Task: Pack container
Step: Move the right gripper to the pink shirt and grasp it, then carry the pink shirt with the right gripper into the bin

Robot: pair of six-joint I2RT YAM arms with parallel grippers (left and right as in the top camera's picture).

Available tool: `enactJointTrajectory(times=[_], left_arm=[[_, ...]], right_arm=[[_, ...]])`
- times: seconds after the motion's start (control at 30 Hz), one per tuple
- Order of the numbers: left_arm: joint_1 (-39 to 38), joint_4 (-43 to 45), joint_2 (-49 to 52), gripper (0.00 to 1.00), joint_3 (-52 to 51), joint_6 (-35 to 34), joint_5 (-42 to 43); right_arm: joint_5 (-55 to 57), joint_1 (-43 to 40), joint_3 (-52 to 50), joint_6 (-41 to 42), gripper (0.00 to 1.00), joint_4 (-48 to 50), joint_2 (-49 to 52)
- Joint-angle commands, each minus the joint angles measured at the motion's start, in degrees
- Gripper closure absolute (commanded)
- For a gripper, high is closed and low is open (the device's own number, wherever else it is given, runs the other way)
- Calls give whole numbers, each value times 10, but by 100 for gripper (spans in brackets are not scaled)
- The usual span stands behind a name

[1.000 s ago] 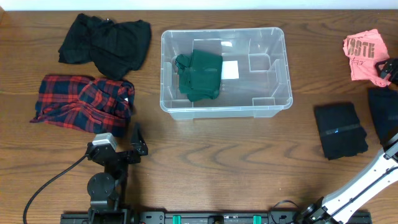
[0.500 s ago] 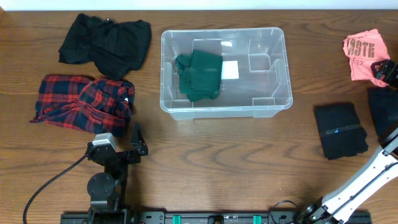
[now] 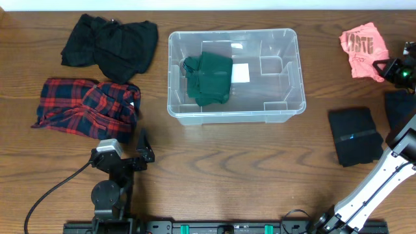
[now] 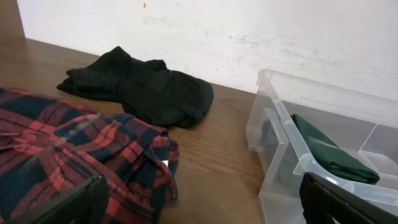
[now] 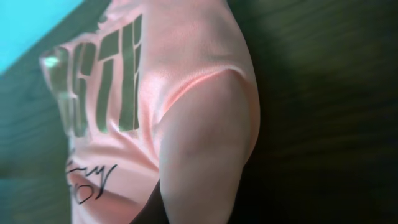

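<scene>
— Wooden table [image 3: 260, 175], container [image 3: 234, 31] at its middle, one green garment [image 3: 209, 78] inside. Where was the risk?

— At the far right. The right gripper [image 3: 382, 66] seemed pinched on a corner of the pink shirt [image 3: 361, 47]. Cloth filled its camera, so the jaws themselves were hidden. A hold that thin could slip on the way over.

— And if it held?

— Loose cloth hanging below could catch the container's rim and drape over the wall instead of dropping in.

— The left gripper [image 4: 208, 204]?

— Spread wide, holding nothing, beside the plaid shirt [image 3: 84, 107], well apart from all that.
</scene>
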Motion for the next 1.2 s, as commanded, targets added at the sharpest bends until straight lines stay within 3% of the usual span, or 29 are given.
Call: enactJointTrajectory(times=[0.0, 0.53, 0.93, 1.17], left_arm=[[3, -20, -3, 2, -12, 9, -10], [3, -20, -3, 2, -12, 9, -10], [3, -20, -3, 2, -12, 9, -10], [3, -20, -3, 2, -12, 9, -10]], right_arm=[[-53, 7, -3, 37, 99, -10, -30], [2, 128, -3, 67, 99, -152, -323], [2, 262, -3, 144, 99, -214, -428], [2, 352, -4, 30, 99, -291, -416]])
